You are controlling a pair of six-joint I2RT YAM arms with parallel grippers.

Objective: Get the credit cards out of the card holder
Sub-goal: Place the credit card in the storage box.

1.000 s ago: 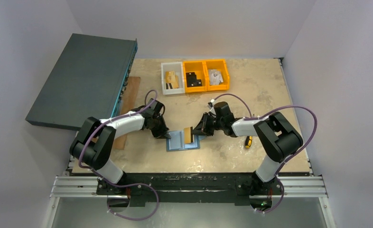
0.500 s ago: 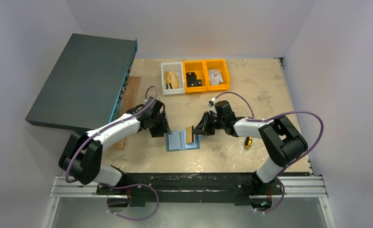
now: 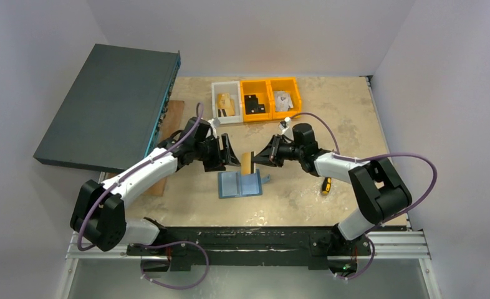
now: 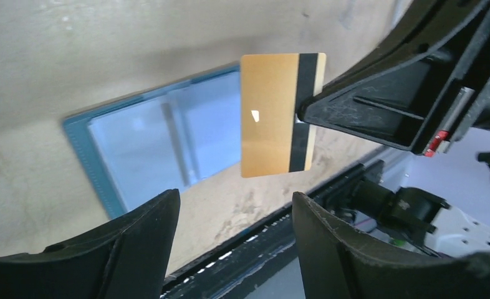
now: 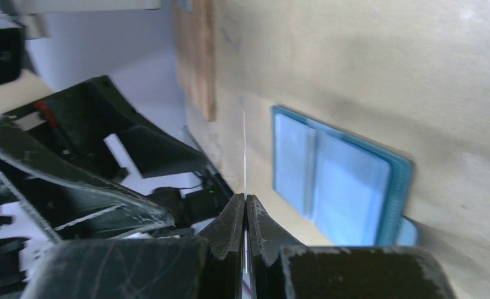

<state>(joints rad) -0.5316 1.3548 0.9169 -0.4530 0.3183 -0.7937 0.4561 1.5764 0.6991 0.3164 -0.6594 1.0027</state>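
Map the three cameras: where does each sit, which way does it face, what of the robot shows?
Top external: fixed above and behind the arms, looking down at the table; both show whole, left gripper open, right gripper shut on the gold card.
Left wrist: on the left arm, facing the card and the open card holder on the table; own fingers at bottom.
Right wrist: looks along its own shut fingers; card edge-on.
Shared: both wrist views show the card and card holder.
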